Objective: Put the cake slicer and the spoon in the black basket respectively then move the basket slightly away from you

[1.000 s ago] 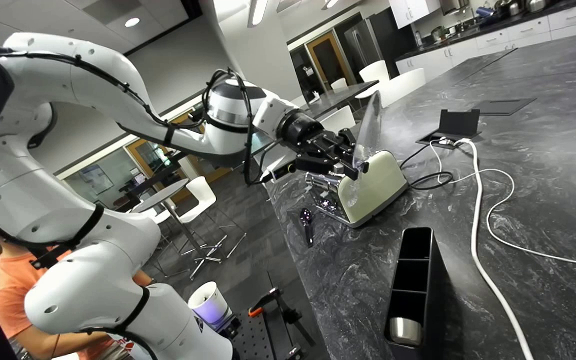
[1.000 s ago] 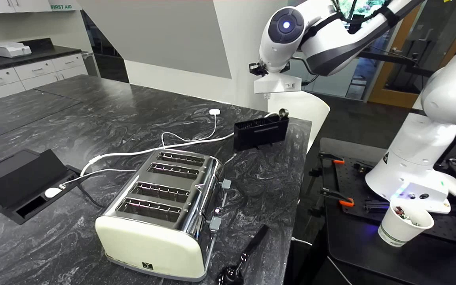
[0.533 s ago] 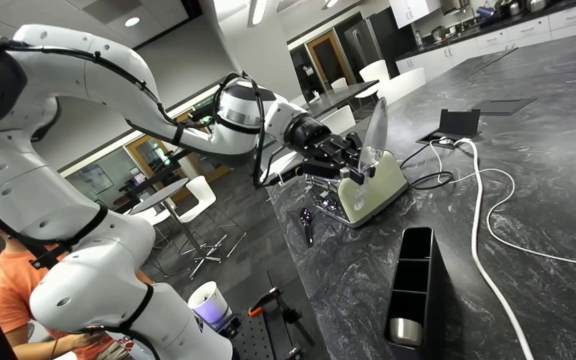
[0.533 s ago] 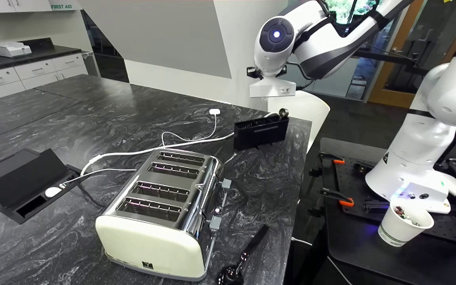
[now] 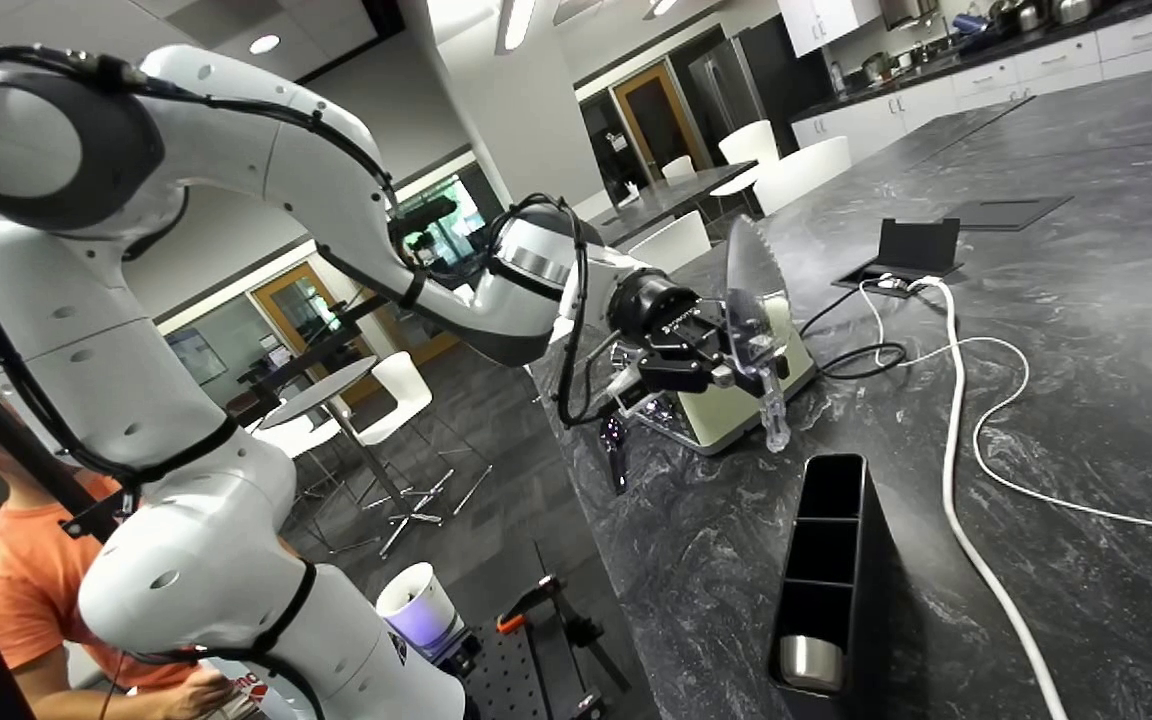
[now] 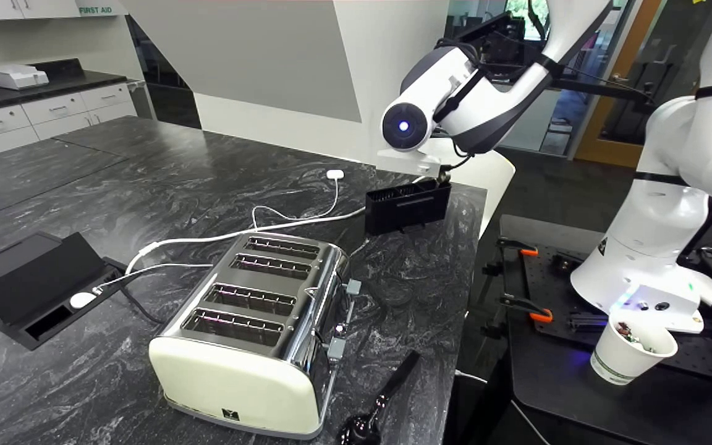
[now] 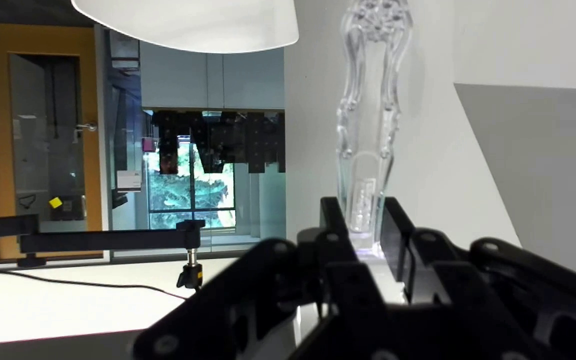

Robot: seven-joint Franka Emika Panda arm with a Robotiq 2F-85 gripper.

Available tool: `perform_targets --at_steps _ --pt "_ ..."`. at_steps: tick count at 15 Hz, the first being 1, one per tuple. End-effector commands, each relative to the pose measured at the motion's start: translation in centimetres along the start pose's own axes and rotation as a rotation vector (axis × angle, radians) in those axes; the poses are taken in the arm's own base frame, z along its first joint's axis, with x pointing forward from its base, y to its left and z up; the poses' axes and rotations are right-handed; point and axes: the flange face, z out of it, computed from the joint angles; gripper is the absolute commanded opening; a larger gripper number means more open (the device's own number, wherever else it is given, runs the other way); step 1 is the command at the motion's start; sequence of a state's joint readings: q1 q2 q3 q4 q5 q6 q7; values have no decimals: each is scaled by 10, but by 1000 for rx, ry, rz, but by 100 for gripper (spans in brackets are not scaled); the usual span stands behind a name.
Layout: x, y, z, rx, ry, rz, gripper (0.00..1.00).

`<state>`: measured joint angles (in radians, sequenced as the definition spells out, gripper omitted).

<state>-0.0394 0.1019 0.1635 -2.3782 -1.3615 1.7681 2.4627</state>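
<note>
The clear plastic cake slicer (image 5: 754,290) is in the air, held by my gripper (image 5: 758,375), its blade up and its ridged handle pointing down. In the wrist view its handle (image 7: 372,100) rises from between the fingers of my gripper (image 7: 363,220), which is shut on it. The black spoon (image 5: 615,455) lies on the table beside the toaster; it also shows in an exterior view (image 6: 376,405). The black basket (image 5: 876,590) stands upright on the table, with inner dividers; it shows too in an exterior view (image 6: 406,210), where the wrist hides my fingers.
A cream toaster (image 5: 756,400) stands beside the spoon, also in an exterior view (image 6: 232,377). A metal utensil (image 5: 812,662) stands in the basket's end compartment. White cables (image 5: 961,500) run past the basket to a pop-up outlet (image 5: 916,250). The table edge lies beside the spoon.
My gripper has moved right and lower in an exterior view, carrying the slicer toward the basket. The slicer's handle has swung lower. Basket, toaster and spoon have not moved.
</note>
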Motion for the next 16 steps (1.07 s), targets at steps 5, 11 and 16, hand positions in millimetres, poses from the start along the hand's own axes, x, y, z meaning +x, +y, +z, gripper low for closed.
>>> perform_targets --at_steps 5,11,16 --pt "-51 -25 45 -107 54 49 6" --pt "-78 -31 68 -161 53 9 6" --pt "-80 -28 64 -173 57 20 6"
